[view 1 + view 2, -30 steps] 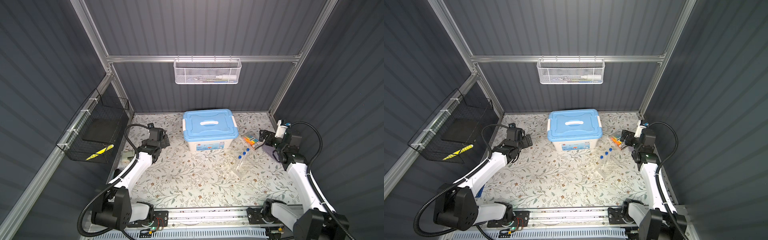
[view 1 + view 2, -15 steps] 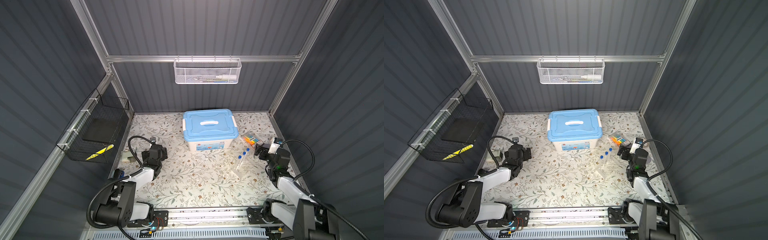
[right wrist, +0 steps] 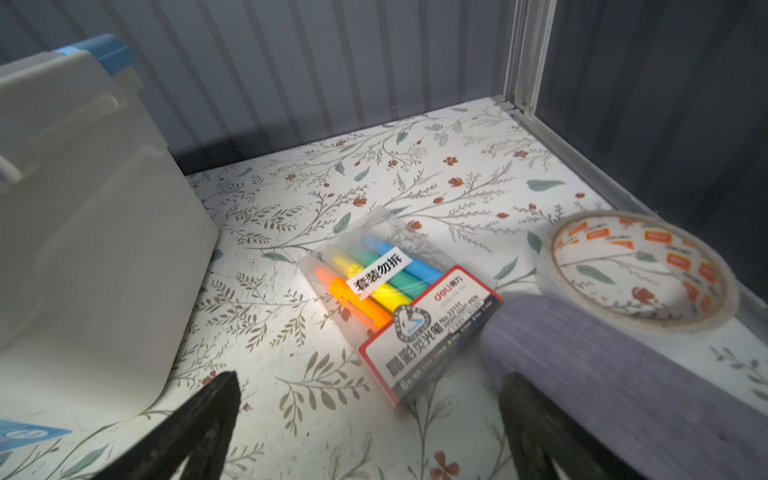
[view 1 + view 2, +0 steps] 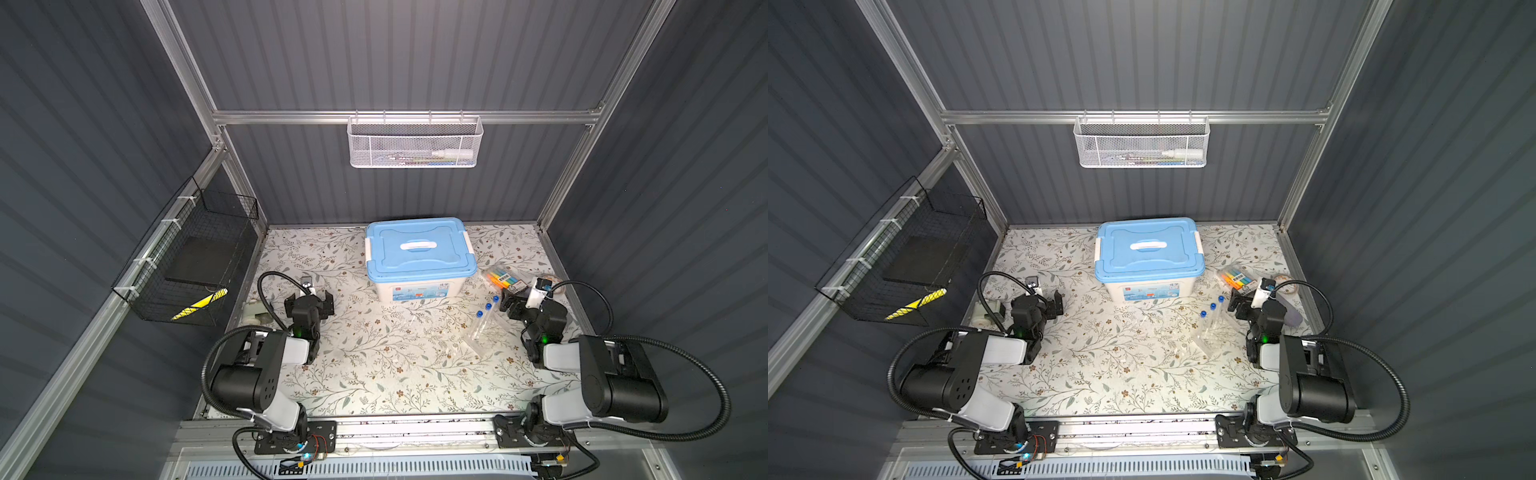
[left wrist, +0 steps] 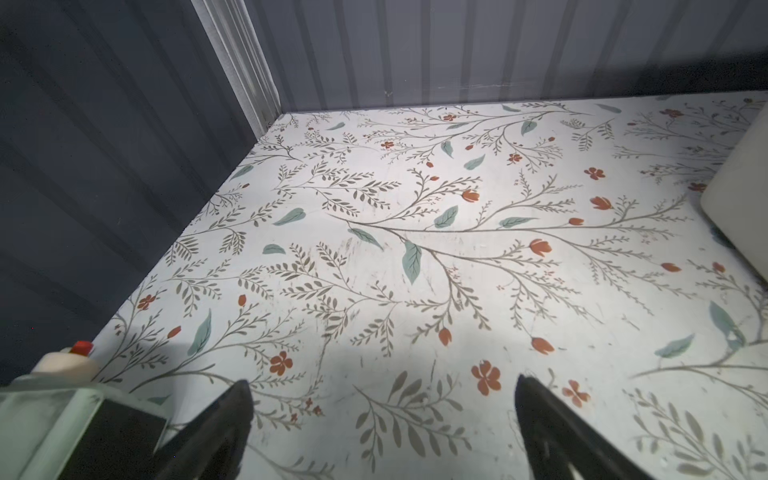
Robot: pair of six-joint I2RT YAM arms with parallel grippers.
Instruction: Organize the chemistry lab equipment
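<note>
Three clear tubes with blue caps (image 4: pixel 488 306) (image 4: pixel 1213 306) stand in a clear plastic rack (image 4: pixel 481 334) (image 4: pixel 1207 334) right of the mat's middle in both top views. My right gripper (image 4: pixel 510 304) (image 4: pixel 1238 305) (image 3: pixel 370 375) hovers open just right of the rack. It is empty and points at the pack of coloured markers (image 3: pixel 399 299). My left gripper (image 4: pixel 310 300) (image 4: pixel 1040 303) (image 5: pixel 383 380) is open over bare floral mat on the left, with nothing between its fingers. The other lab items are not clearly visible.
A blue-lidded white box (image 4: pixel 419 253) (image 4: pixel 1148 249) sits at the back centre. A tape roll (image 3: pixel 640 270) and a grey-purple case (image 3: pixel 623 374) lie by the right wall. A white mesh basket (image 4: pixel 415 143) hangs on the back wall and a black wire basket (image 4: pixel 187 257) on the left wall. Pale items (image 4: pixel 253 313) sit at the left edge.
Both arms have drawn back toward the front rail and folded up. Both grippers moved back and stayed open and empty. The rack and tubes have not moved.
</note>
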